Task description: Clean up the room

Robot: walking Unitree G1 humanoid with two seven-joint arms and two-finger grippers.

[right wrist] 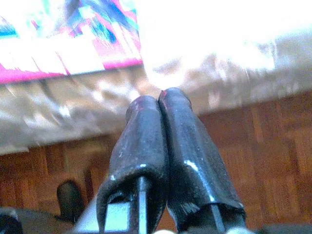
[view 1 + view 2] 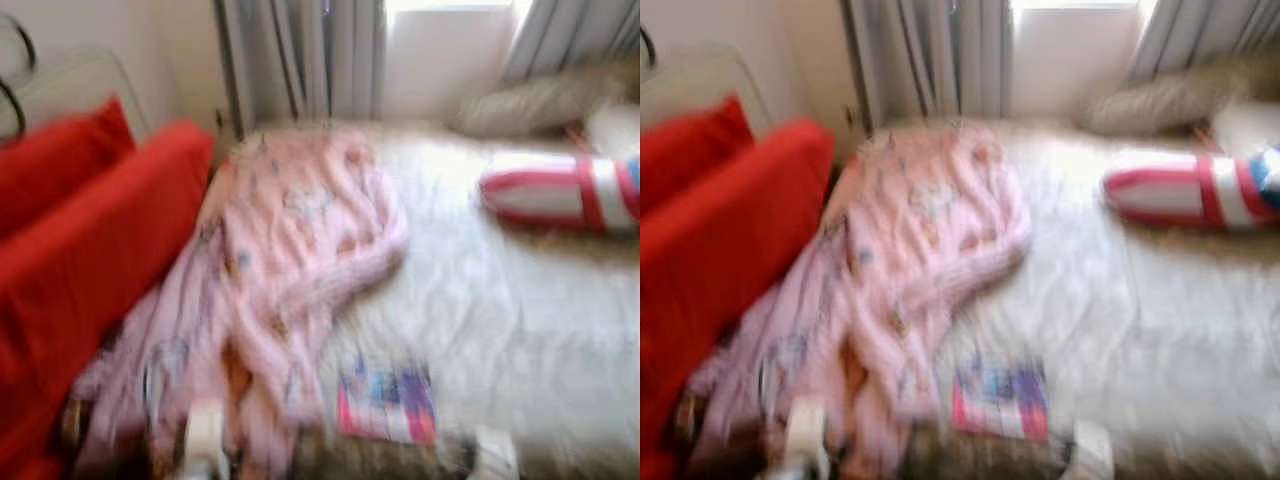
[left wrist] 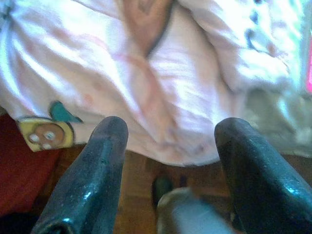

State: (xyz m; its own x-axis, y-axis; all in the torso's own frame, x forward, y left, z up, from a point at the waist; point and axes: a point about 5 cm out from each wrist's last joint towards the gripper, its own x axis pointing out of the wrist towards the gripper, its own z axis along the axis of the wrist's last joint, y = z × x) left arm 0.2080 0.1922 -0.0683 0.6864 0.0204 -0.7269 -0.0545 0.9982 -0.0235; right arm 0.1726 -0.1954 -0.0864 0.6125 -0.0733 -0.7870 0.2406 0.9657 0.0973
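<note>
Left wrist view: left tool agape, seemingly near pink blanket.

A bed covered in a pale sheet carries most things here, and the head views are blurred, so details are loose. A pink patterned blanket lies crumpled across the bed's left part, trailing over the near edge toward the wooden floor. Just right of the blanket's lower end, near the bed's front edge, lies a flat colourful item, pink, blue and white, possibly a book or magazine. Well to the right of the blanket, toward the head of the bed, rests a red-and-white striped cushion. Beyond that cushion lies a beige pillow, against the curtains.
</note>
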